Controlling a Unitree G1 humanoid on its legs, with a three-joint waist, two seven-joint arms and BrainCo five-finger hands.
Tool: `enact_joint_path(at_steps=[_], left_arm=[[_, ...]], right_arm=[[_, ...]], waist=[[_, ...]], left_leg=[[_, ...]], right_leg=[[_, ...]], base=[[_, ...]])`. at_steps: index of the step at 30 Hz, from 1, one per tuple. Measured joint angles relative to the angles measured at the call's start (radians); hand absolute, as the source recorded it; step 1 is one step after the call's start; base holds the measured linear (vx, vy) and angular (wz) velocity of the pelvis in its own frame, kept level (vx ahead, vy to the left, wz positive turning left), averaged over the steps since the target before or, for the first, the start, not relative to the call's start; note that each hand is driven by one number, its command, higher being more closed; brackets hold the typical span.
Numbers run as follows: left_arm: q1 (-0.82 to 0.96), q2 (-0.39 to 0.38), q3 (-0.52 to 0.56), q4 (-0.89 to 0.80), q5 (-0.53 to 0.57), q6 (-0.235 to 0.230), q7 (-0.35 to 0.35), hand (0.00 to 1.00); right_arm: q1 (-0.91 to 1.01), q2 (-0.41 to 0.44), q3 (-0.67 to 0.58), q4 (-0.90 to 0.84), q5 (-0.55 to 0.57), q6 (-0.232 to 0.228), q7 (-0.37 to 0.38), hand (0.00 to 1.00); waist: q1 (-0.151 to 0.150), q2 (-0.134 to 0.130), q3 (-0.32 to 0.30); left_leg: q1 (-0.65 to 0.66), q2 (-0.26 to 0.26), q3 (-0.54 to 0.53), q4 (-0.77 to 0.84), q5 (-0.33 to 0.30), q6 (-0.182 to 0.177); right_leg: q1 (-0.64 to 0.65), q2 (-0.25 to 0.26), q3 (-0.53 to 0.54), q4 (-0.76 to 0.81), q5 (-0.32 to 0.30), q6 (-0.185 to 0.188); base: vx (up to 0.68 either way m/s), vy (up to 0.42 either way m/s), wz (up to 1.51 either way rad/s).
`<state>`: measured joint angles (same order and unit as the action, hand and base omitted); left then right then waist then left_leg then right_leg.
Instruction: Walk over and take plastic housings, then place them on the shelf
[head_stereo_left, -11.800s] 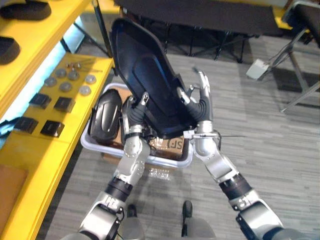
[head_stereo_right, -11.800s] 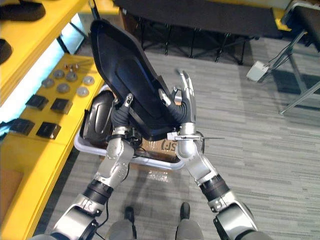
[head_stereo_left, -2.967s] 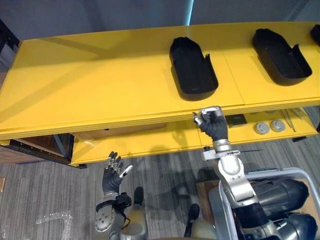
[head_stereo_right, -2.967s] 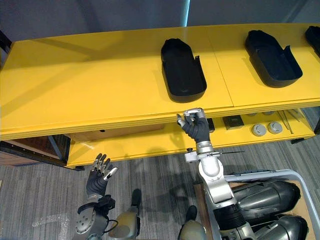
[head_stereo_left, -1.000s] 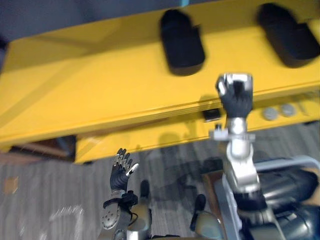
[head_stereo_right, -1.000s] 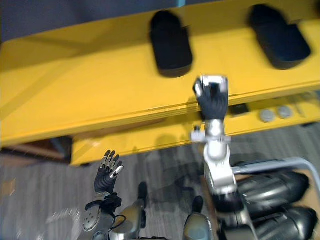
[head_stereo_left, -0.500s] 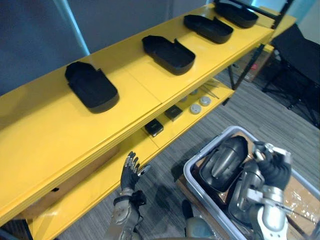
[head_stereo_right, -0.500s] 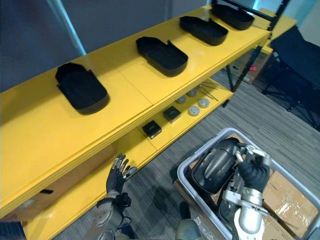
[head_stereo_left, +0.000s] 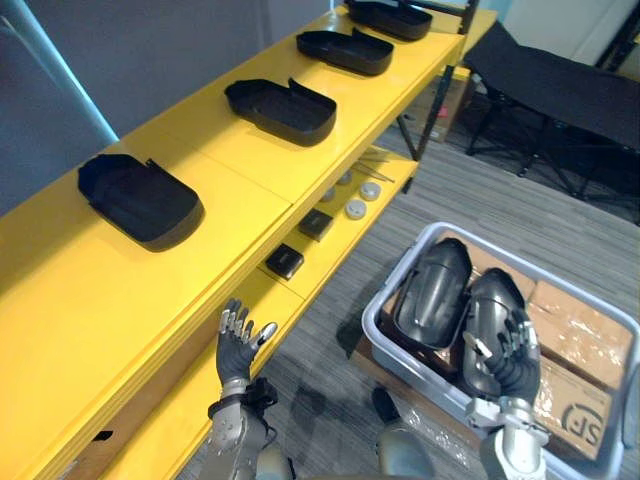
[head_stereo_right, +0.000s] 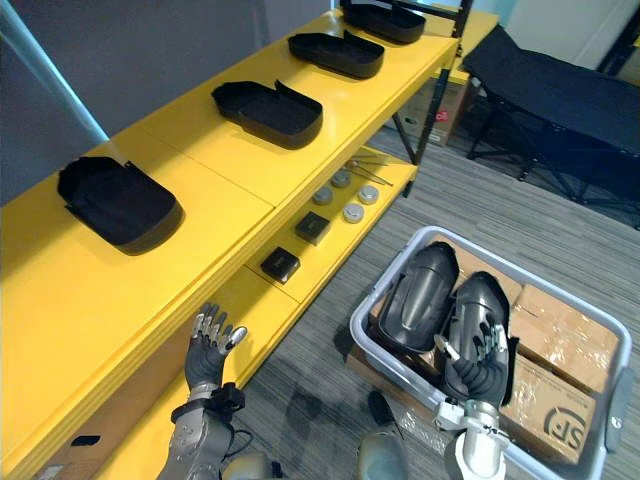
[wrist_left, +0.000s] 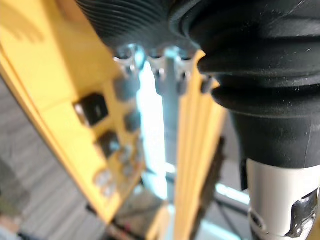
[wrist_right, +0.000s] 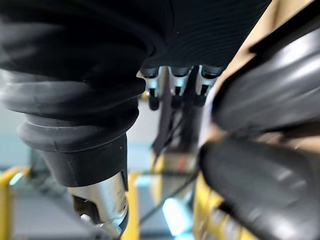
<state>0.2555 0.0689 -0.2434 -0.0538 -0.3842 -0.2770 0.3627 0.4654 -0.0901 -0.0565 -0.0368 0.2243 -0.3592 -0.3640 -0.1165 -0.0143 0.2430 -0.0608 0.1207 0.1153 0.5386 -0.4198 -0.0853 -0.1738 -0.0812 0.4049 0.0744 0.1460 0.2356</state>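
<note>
Several black plastic housings lie in a row on the yellow shelf's top board (head_stereo_left: 230, 170); the nearest housing (head_stereo_left: 138, 199) sits at the left and another housing (head_stereo_left: 282, 108) further along. Two more glossy housings (head_stereo_left: 433, 290) (head_stereo_right: 478, 300) stand side by side in a grey bin (head_stereo_left: 373, 326) on the floor. My right hand (head_stereo_right: 479, 361) is open, fingers straight, low in front of the right one of these, whose dark curve fills the right wrist view (wrist_right: 270, 95). My left hand (head_stereo_left: 237, 348) is open and empty by the lower shelf.
The lower shelf carries small black blocks (head_stereo_left: 284, 262) and round metal discs (head_stereo_left: 356, 209). Cardboard boxes (head_stereo_right: 556, 372) fill the bin's right half. A black folding cot (head_stereo_left: 560, 90) stands beyond on the grey carpet.
The camera has swung from the shelf toward the bin. My right hand has come down from the shelf edge to the bin and gone from a fist to straight fingers.
</note>
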Motion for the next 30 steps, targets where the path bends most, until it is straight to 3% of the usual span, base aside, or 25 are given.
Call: enact_joint_path(at_steps=[1,2,3,4,6,8,9,10,11,13,14,15,16,18,19,21,23,25,27,30], left_arm=[[-0.016,0.005,0.015,-0.001,0.043,0.0,0.032,0.0],[-0.02,0.001,0.029,-0.002,0.05,0.001,0.039,0.0],[-0.034,0.006,0.055,-0.008,0.05,0.0,0.053,0.0],[-0.041,0.007,0.089,-0.009,0.061,0.002,0.058,0.0],[-0.026,0.02,0.125,-0.012,0.153,0.002,0.074,0.0],[0.011,0.048,0.119,-0.013,0.269,0.001,0.078,0.0],[0.02,0.049,0.118,-0.013,0.273,-0.005,0.077,0.0],[0.021,0.052,0.118,-0.012,0.272,-0.015,0.068,0.0],[0.013,0.055,0.112,-0.004,0.272,-0.02,0.06,0.0],[-0.015,0.03,0.041,0.001,0.256,-0.044,0.01,0.0],[-0.043,0.026,0.002,0.0,0.249,-0.054,-0.002,0.0],[-0.079,0.023,-0.035,0.003,0.243,-0.052,-0.016,0.0],[-0.097,0.017,-0.048,0.005,0.239,-0.048,-0.02,0.0],[-0.141,-0.023,-0.105,0.034,0.205,-0.026,-0.039,0.0],[-0.136,-0.026,-0.12,0.038,0.203,-0.016,-0.046,0.0],[-0.121,-0.028,-0.166,0.06,0.174,-0.002,-0.092,0.0],[-0.098,-0.032,-0.18,0.062,0.156,-0.002,-0.109,0.0],[-0.088,-0.032,-0.194,0.062,0.147,-0.001,-0.127,0.0],[-0.09,-0.016,-0.213,0.062,0.147,0.005,-0.152,0.0],[-0.095,0.033,-0.246,0.043,0.166,0.031,-0.191,0.0]], right_arm=[[-0.018,0.008,-0.003,0.01,0.033,-0.031,0.042,0.0],[-0.025,0.011,-0.003,0.009,0.044,-0.041,0.061,0.0],[-0.032,0.012,0.006,0.01,0.053,-0.059,0.083,0.0],[-0.041,0.013,0.01,0.011,0.054,-0.055,0.077,0.0],[-0.054,0.018,0.016,0.037,0.056,-0.052,0.059,0.0],[-0.068,0.022,0.024,0.079,0.057,-0.045,0.028,0.0],[-0.069,0.026,0.025,0.095,0.056,-0.033,0.012,0.0],[-0.07,0.033,0.025,0.118,0.051,-0.017,-0.001,0.0],[-0.074,0.035,0.021,0.133,0.043,-0.007,-0.009,0.0],[-0.076,0.025,-0.003,0.148,0.006,0.009,-0.028,0.0],[-0.077,0.024,-0.012,0.147,-0.01,0.009,-0.029,0.0],[-0.088,0.022,-0.018,0.146,-0.014,0.011,-0.026,0.0],[-0.099,0.022,-0.023,0.145,-0.015,0.012,-0.026,0.0],[-0.126,0.01,-0.078,0.128,-0.05,0.021,-0.027,0.0],[-0.126,0.007,-0.088,0.126,-0.054,0.023,-0.027,0.0],[-0.136,-0.003,-0.134,0.126,-0.059,0.029,-0.023,0.0],[-0.149,-0.03,-0.149,0.126,-0.055,0.033,-0.009,0.0],[-0.219,-0.086,-0.135,0.134,-0.051,0.041,0.005,0.0],[-0.278,-0.09,-0.133,0.176,-0.05,0.046,0.006,0.0],[-0.39,-0.09,-0.095,0.292,-0.04,0.075,0.006,0.0]], waist=[[0.008,0.015,0.003],[0.008,0.027,0.007],[0.01,0.024,0.005],[0.02,0.021,0.005],[0.029,0.021,0.005],[0.042,0.011,-0.001],[0.049,0.005,-0.004],[0.049,-0.014,-0.013],[0.048,-0.007,-0.013],[0.048,0.044,-0.022],[0.044,0.045,-0.022],[0.045,0.033,-0.015],[0.046,0.029,-0.01],[-0.003,0.054,0.04],[-0.007,0.054,0.04],[-0.009,0.053,0.058],[-0.005,0.068,0.057],[0.003,0.098,0.056],[0.027,0.093,0.059],[0.071,0.059,0.081]], left_leg=[[0.002,0.036,0.046,-0.018,0.014,0.023],[-0.002,0.058,0.074,-0.024,0.023,0.02],[-0.011,0.077,0.104,-0.052,0.057,0.022],[-0.009,0.09,0.121,-0.089,0.093,0.016],[-0.009,0.117,0.135,-0.13,0.137,-0.003],[-0.01,0.148,0.159,-0.156,0.171,-0.037],[-0.009,0.162,0.169,-0.163,0.185,-0.058],[-0.011,0.175,0.167,-0.164,0.203,-0.09],[-0.011,0.191,0.157,-0.175,0.219,-0.104],[0.01,0.241,0.119,-0.291,0.3,-0.108],[0.006,0.253,0.118,-0.305,0.326,-0.123],[0.006,0.268,0.121,-0.302,0.327,-0.129],[0.004,0.275,0.122,-0.3,0.325,-0.131],[-0.017,0.295,0.093,-0.288,0.346,-0.102],[-0.025,0.291,0.091,-0.281,0.355,-0.089],[-0.032,0.263,0.088,-0.271,0.39,-0.029],[-0.033,0.222,0.065,-0.251,0.356,-0.036],[-0.04,0.159,0.002,-0.267,0.266,-0.048],[-0.038,0.131,0.003,-0.282,0.27,-0.099],[-0.047,0.094,0.005,-0.255,0.266,-0.103]], right_leg=[[0.003,0.01,-0.033,-0.08,0.126,-0.01],[-0.015,0.028,-0.071,-0.051,0.125,-0.027],[-0.064,0.04,-0.161,0.119,-0.002,-0.121],[-0.087,0.031,-0.215,0.271,-0.101,-0.146],[-0.082,-0.009,-0.269,0.446,-0.194,-0.184],[-0.055,-0.097,-0.3,0.527,-0.22,-0.204],[-0.037,-0.14,-0.311,0.52,-0.216,-0.208],[-0.003,-0.172,-0.325,0.468,-0.163,-0.198],[0.002,-0.149,-0.336,0.448,-0.183,-0.172],[-0.01,-0.091,-0.395,0.392,-0.199,-0.159],[-0.005,-0.081,-0.423,0.362,-0.232,-0.135],[-0.004,-0.074,-0.453,0.332,-0.279,-0.071],[-0.004,-0.073,-0.467,0.319,-0.304,-0.071],[-0.028,-0.045,-0.485,0.353,-0.329,-0.096],[-0.043,-0.048,-0.483,0.365,-0.339,-0.102],[-0.054,-0.07,-0.478,0.365,-0.359,-0.113],[-0.041,-0.085,-0.47,0.327,-0.331,-0.109],[-0.039,-0.101,-0.462,0.269,-0.272,-0.09],[-0.039,-0.125,-0.453,0.243,-0.235,-0.058],[0.016,-0.159,-0.455,0.141,-0.155,-0.031]], base=[[-0.21,0.015,-1.07],[-0.24,0.003,-1.1],[-0.19,-0.025,-0.84],[-0.13,-0.014,-0.63],[-0.1,-0.102,-0.42],[-0.1,-0.309,-0.5],[-0.08,-0.443,-0.46],[-0.06,-0.402,-0.33],[-0.06,-0.413,-0.43],[-0.04,-0.375,-0.52],[-0.06,-0.355,-0.59],[-0.07,-0.283,-0.55],[-0.15,-0.355,-0.52],[-0.22,-0.263,-0.1],[-0.2,-0.117,0.0],[-0.16,-0.044,-0.09],[-0.07,0.069,-0.08],[-0.06,0.196,-0.02],[-0.05,0.174,-0.02],[-0.03,0.188,0.02]])
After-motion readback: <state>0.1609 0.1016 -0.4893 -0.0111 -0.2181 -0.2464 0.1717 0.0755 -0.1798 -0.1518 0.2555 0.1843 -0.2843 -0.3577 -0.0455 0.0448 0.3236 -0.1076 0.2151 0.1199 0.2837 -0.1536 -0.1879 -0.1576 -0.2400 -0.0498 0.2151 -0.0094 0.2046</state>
